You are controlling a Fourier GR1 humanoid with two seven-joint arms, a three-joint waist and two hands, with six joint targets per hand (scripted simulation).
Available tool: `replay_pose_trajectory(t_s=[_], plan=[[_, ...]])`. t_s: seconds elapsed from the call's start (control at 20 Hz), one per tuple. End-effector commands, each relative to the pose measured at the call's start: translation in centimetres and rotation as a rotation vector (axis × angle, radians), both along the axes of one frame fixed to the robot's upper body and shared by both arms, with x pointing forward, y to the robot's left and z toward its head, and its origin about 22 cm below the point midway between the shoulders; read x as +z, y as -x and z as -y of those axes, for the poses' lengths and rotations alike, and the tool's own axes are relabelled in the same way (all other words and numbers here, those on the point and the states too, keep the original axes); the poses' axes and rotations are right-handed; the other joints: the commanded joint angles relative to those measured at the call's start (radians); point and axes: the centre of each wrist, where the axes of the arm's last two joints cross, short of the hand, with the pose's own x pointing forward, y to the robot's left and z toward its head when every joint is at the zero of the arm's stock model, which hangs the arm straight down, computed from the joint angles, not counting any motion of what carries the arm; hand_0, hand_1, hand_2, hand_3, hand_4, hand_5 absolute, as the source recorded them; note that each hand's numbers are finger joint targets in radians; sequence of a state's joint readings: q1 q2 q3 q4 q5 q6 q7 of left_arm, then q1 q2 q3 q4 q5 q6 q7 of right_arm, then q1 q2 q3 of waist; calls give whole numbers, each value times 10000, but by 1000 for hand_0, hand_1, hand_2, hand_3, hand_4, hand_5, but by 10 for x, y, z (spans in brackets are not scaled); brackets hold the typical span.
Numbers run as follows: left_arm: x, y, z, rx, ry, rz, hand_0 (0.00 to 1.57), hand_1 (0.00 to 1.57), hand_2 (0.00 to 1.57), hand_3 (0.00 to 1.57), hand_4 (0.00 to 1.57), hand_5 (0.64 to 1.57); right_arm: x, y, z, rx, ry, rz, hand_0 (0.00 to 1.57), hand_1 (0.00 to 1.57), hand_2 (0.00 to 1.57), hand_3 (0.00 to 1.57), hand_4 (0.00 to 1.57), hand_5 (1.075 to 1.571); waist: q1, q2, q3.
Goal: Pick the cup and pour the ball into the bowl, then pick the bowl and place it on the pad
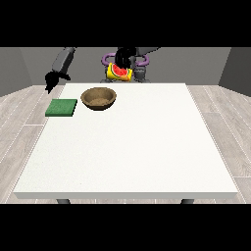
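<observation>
At the far left we see the hand at the view's left (50,81) hanging off the tabletop's (127,147) back left corner, dark and pointing downward. It holds nothing and touches nothing, and we cannot tell whether its fingers are straight or curled.

Just right of it and nearer the camera, the green pad (62,107) lies flat at the tabletop's left edge, with nothing on it.

Next comes the brown bowl (99,98), upright on the tabletop just beside the pad but apart from it. We cannot make out any ball inside it.

Further right and farther back, the cup (119,73) is lifted clear of the tabletop, above and behind the bowl's right rim. It is yellow with a red watermelon picture and is tipped well over on its side, with its left end slightly higher than its right end. The hand at the view's right (123,57) has its fingers closed around the cup from above. We cannot see the ball anywhere, neither in the cup nor in the air.

The rest of the white tabletop stretches right and toward us.
</observation>
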State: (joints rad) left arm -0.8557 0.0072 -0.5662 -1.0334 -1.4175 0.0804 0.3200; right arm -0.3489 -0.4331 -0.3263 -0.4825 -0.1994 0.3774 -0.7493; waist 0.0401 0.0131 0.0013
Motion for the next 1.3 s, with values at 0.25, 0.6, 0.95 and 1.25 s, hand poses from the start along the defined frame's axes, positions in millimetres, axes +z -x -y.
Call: replay_pose_trajectory(t_s=[0.25, 0.6, 0.95, 1.25], plan=[[-9, 6, 7, -443, -2875, 199, 378, 378, 1571, 1571, 963, 1571, 5, -16, -16, 759, -138, 158, 0, 0, 150, 283, 430, 1529, -418, -164, -7], [15, 3, -3, -871, -2924, 391, 1453, 1453, 1571, 1571, 1090, 1547, 14, 0, 17, 318, -127, 454, 0, 0, 304, 414, 435, 1529, -46, 39, -7], [30, -16, -67, 599, 816, -302, 0, 0, 1571, 1571, 880, 1550, -12, 42, 23, 136, -337, -642, 0, 0, 160, 277, 689, 1548, 250, -490, -24], [-26, -5, -145, 494, 4575, -1627, 1550, 1550, 1571, 1398, 1176, 1556, -7, 37, 24, -490, -482, -390, 0, 0, 362, 289, 705, 1566, 1445, 840, -65]])
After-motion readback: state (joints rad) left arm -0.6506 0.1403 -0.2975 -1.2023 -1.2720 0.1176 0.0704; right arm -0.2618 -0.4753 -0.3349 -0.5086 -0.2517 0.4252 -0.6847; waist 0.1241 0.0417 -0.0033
